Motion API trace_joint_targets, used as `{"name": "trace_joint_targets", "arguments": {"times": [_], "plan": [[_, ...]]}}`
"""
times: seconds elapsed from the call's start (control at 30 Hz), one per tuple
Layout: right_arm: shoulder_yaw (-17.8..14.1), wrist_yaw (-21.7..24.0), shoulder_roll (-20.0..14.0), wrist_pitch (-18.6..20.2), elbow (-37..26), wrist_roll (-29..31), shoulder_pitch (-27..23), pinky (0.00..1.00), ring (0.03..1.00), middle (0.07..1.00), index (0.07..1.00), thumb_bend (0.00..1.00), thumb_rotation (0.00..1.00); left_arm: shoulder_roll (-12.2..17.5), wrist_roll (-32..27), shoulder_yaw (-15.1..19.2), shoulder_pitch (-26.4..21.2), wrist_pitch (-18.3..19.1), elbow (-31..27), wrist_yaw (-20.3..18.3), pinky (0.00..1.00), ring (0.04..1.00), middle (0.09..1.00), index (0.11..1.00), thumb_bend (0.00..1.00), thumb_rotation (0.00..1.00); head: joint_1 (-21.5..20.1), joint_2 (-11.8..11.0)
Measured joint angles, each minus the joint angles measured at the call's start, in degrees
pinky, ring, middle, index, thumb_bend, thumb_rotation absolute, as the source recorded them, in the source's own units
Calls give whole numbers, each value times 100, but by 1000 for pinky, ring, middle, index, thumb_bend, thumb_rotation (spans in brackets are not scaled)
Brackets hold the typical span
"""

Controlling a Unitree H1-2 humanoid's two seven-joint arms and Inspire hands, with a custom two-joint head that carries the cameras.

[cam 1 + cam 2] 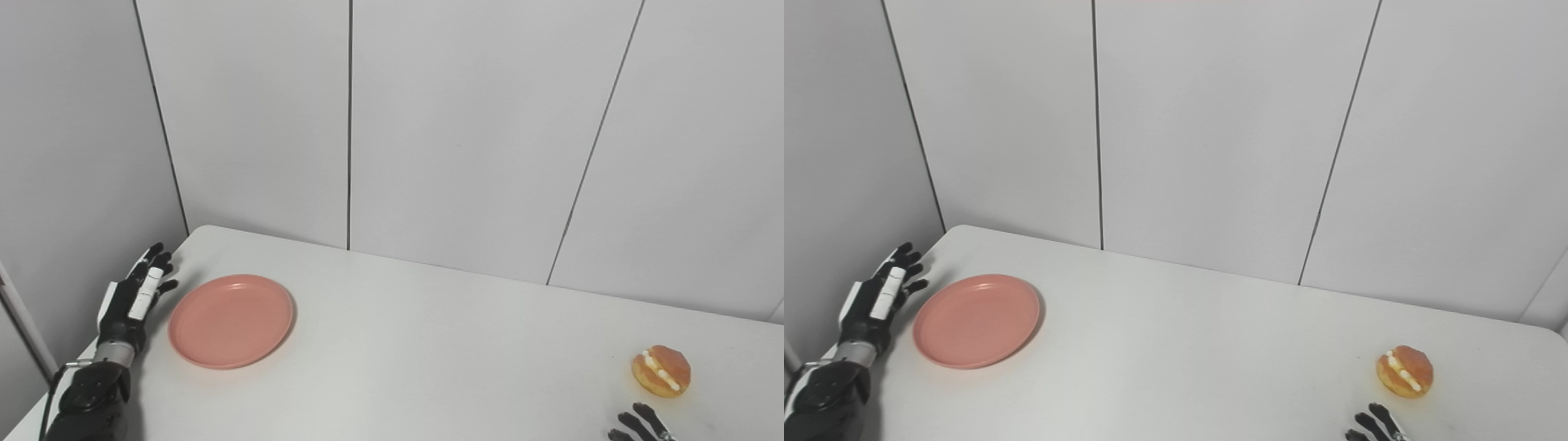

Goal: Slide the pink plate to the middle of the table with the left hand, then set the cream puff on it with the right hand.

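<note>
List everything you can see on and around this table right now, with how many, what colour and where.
plate: one, pink, left part of the table, empty
cream puff: one, golden brown with white cream, near the table's right edge
table: one, white, fills the lower half of the view
wall panels: pale grey with dark seams, behind the table and along its left side
left hand: one, black and white, open, just left of the plate, no contact visible
right hand: one, black, only fingertips show at the bottom edge, just short of the cream puff; open or shut cannot be told
</note>
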Motion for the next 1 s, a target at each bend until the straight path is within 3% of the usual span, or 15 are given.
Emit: {"name": "trace_joint_targets", "arguments": {"times": [0.37,0.53,1.0], "plan": [[6,-14,38,11,-19,-13,3,729,773,840,878,770,1000,-146,3,-90,108,67,-370,-151,918,968,955,949,988,835,-18,26],[10,-9,39,11,-24,-15,2,732,773,839,877,768,1000,-193,84,-215,168,78,-527,-204,866,952,947,934,965,824,-18,35],[29,-15,58,36,-82,-44,46,730,774,840,878,784,1000,-401,112,-331,306,198,-1004,-165,883,948,932,916,916,836,-53,79]]}}
